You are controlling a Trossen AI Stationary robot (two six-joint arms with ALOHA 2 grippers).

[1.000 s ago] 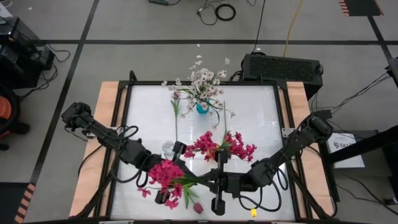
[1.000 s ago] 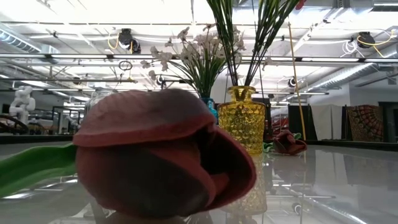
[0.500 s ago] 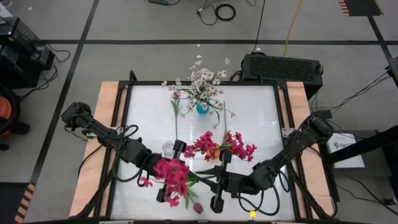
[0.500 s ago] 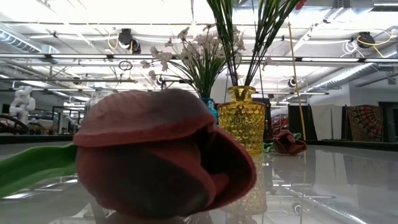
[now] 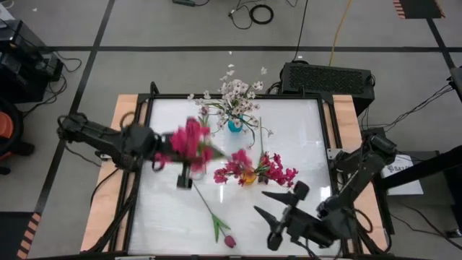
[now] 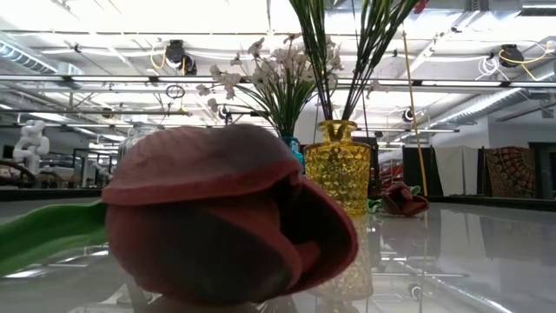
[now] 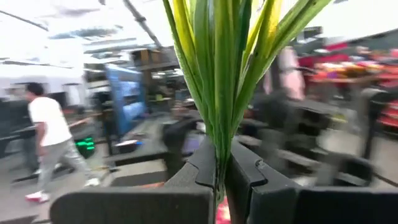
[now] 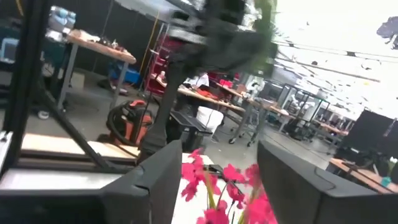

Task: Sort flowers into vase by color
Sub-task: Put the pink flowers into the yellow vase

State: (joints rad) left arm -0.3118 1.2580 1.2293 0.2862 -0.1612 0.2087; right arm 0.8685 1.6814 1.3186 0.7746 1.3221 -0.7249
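Observation:
My left gripper [image 5: 180, 162] is over the table's left half, shut on a cluster of magenta flowers [image 5: 189, 139] that is raised off the table. My right gripper [image 5: 273, 209] hovers open near the front right, with nothing between its fingers. A dark maroon tulip [image 5: 229, 240] lies on its side near the front edge and fills the low view [image 6: 226, 228]. More magenta flowers [image 5: 253, 167] stand in the yellow vase [image 6: 339, 165]. White-pink sprays [image 5: 234, 94] stand in the blue vase [image 5: 234, 126]. Another tulip [image 5: 204, 112] lies flat at the far left. My left gripper pinches the cluster's green stems [image 7: 219, 149] between its two shut fingers [image 7: 245, 168]. In the left wrist view the stems and leaves fan out beyond the fingertips. The cluster is lifted clear of the table, with its blooms [image 5: 189, 139] showing above the gripper in the high view.
The yellow and blue vases stand mid-table and toward the far edge. A clear glass vase [image 6: 139, 139] stands left of them. A black box [image 5: 326, 78] sits behind the far right corner. Bare white table [image 5: 166, 217] lies at the front left.
My left gripper has risen and swung toward the table's far side, lifting the magenta cluster clear of the table. My right gripper has opened and drawn back toward the near right corner. The maroon tulip stays near the front edge, now uncovered.

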